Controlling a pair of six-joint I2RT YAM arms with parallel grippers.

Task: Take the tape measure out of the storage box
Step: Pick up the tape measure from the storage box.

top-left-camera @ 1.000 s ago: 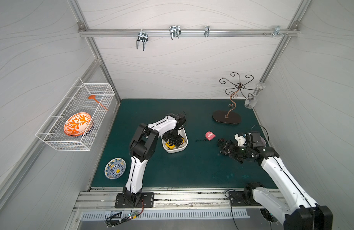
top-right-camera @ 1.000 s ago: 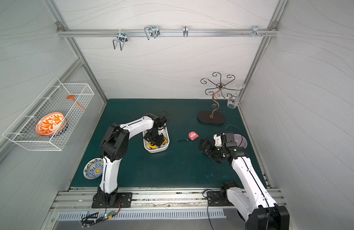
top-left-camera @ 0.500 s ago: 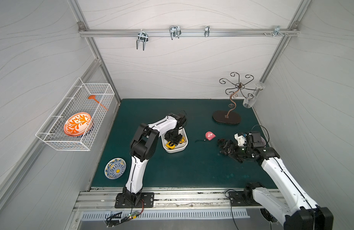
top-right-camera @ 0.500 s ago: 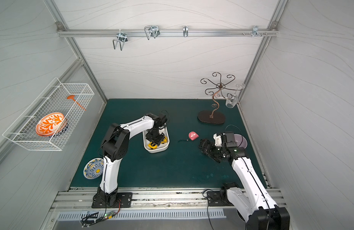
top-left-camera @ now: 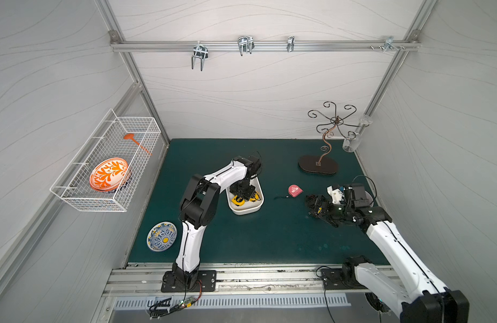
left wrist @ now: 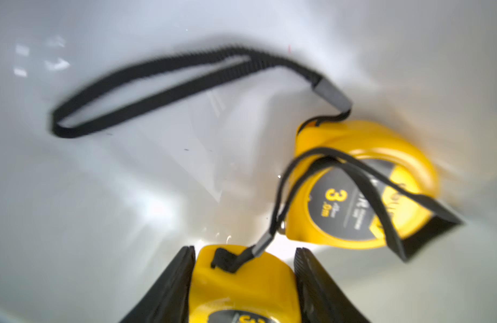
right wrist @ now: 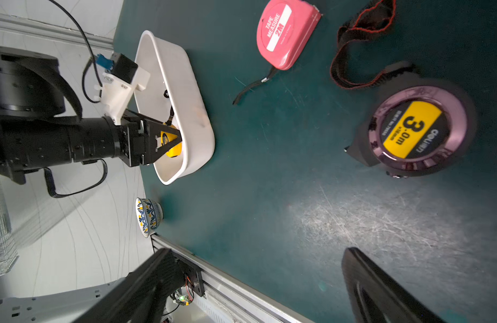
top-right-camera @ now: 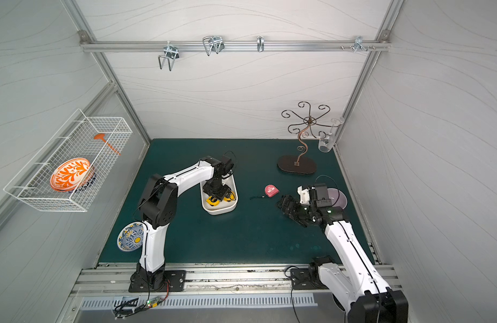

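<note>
Now the left gripper [left wrist: 243, 253] is squeezing a yellow tape measure [left wrist: 241, 288] across its body for a secure lift, at the six o'clock end of the storage box [top-left-camera: 245, 211]; the right gripper [right wrist: 257, 251] is idling wide open at three o'clock.

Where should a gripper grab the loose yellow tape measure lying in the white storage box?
Probably from straight above, jaws across the case's narrow side edges: the loose yellow tape measure lies label up, and the other one's strap drapes over it.

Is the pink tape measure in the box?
No, out. The pink tape measure lies on the green mat, apart from the box.
</note>
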